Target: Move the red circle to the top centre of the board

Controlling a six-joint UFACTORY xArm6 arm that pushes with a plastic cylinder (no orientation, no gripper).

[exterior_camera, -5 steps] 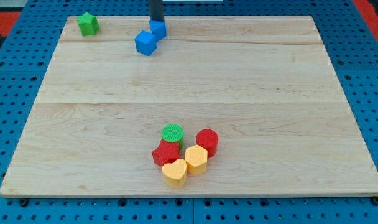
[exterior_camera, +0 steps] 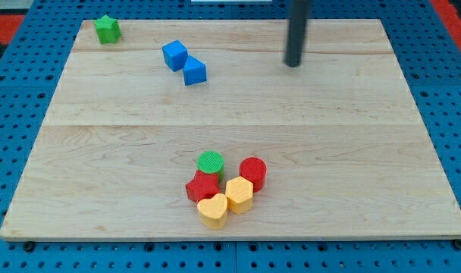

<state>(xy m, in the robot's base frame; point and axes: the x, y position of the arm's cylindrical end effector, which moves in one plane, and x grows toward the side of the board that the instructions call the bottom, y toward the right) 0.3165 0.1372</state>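
My tip rests on the worktop near its top edge, a little toward the view's right of centre. It is a plain rod, a tool with no jaws to part or close, and it touches no block. The red circle sits well away near the bottom edge, around the middle, packed in a cluster with a green circle, a red star-like block, a yellow hexagon and a yellow heart. Two blue blocks lie touching each other at the upper left, and a green star-like block sits in the top left corner.
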